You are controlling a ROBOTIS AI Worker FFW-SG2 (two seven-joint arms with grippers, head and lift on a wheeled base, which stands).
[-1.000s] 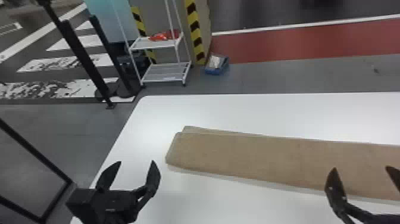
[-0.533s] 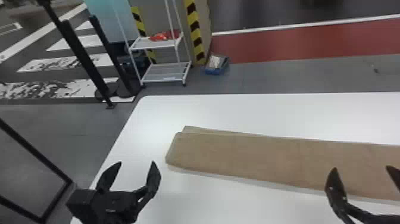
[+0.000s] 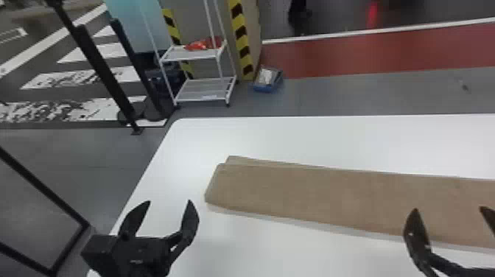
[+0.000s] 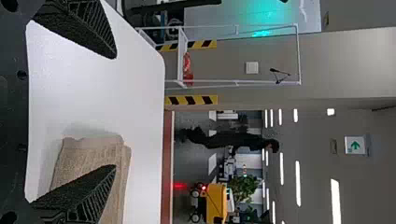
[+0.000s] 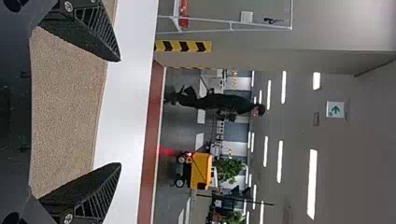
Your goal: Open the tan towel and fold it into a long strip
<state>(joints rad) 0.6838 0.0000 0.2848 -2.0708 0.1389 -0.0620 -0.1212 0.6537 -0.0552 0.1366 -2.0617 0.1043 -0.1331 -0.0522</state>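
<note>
Although its right side ran out of the head view, the white table (image 3: 331, 141) was the largest piece. Shelf rack (image 3: 206, 89): white, on the floor beyond the table, its posts cut off by the head view's top edge. Tan towel (image 3: 331, 199): lay on the table as a long folded strip, a lower layer showing past the far edge near its left end; right end cut off, inner folds hidden. Left gripper (image 3: 169, 201): jaws wide apart, empty, near the towel's left end. Right gripper (image 3: 450, 209): jaws wide apart, empty, partly hiding the towel, one finger cropped at the head view's right edge. Red item (image 3: 200, 45): on the upper shelf, too blurred to identify.
</note>
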